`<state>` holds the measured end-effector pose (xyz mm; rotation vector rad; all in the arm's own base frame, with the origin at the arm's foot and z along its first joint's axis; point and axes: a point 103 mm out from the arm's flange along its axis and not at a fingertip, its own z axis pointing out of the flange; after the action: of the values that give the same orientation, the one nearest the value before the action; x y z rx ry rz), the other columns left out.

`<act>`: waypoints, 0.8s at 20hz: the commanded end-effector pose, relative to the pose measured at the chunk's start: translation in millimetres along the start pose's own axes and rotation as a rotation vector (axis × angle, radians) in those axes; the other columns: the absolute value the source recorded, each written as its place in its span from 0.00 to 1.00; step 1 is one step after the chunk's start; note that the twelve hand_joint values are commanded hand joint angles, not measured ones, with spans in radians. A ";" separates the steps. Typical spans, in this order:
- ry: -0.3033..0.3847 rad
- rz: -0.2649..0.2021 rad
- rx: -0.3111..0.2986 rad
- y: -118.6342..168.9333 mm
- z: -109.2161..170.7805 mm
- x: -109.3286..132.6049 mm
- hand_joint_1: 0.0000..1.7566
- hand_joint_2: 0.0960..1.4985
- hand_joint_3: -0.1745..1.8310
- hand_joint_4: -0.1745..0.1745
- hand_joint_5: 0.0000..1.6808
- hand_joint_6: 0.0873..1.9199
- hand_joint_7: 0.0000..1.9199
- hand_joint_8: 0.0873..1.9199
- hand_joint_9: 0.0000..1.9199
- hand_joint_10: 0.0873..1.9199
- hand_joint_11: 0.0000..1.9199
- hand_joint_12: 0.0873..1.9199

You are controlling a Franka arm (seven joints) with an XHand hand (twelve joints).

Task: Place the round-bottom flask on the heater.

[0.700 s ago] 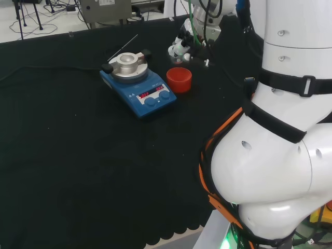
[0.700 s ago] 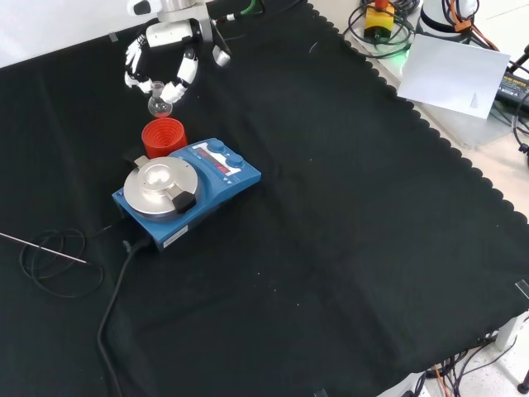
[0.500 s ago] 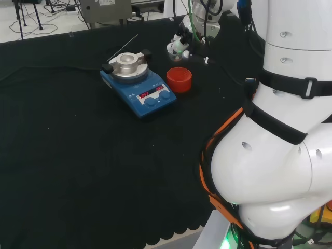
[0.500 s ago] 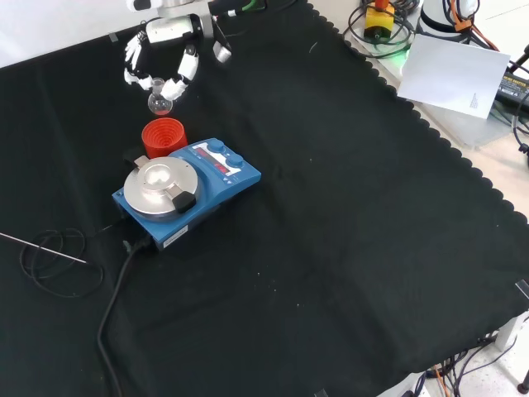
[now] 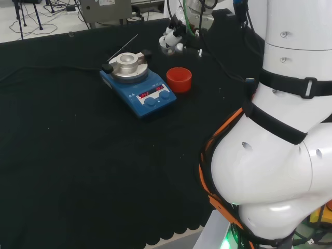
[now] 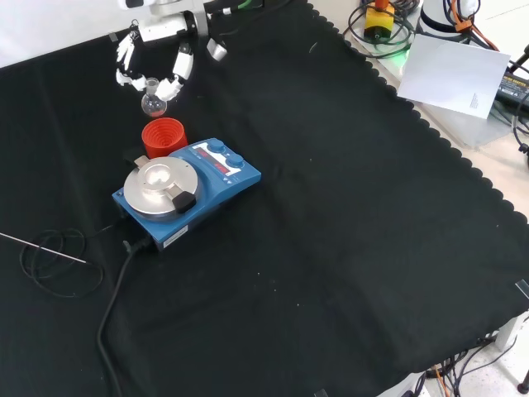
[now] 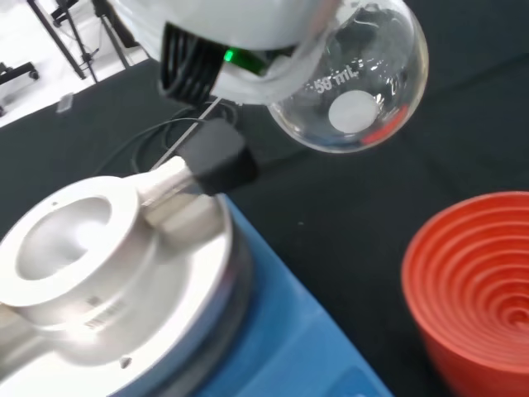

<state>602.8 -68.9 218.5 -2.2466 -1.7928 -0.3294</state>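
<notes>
One flask in fingers, risen higher above red stand

Blue heater, red ribbed stand

Lighting was even and bright overhead, and the black cloth soaked it up with barely any shadows. Glare hit the heater top's silver metal and the flask glass in the wrist view, where the hand was a blurry white blob.

Clear flask aloft (empty), heater bare
</notes>
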 end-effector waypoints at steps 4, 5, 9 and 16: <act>0.002 -0.076 0.053 15.4 8.2 47.9 0.65 0.39 0.50 0.45 0.68 0.49 0.34 0.29 0.42 0.26 0.27 0.65; 0.000 -0.084 0.056 16.3 9.0 52.5 0.65 0.39 0.50 0.45 0.68 0.49 0.34 0.29 0.42 0.26 0.27 0.65; -0.007 -0.110 0.072 17.2 11.2 70.0 0.65 0.39 0.50 0.45 0.68 0.49 0.34 0.29 0.43 0.26 0.27 0.65; -0.023 -0.152 0.099 14.6 19.0 94.4 0.65 0.39 0.50 0.45 0.68 0.49 0.34 0.29 0.43 0.26 0.27 0.65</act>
<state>638.2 7.5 233.1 -2.0864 -1.9338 -0.2643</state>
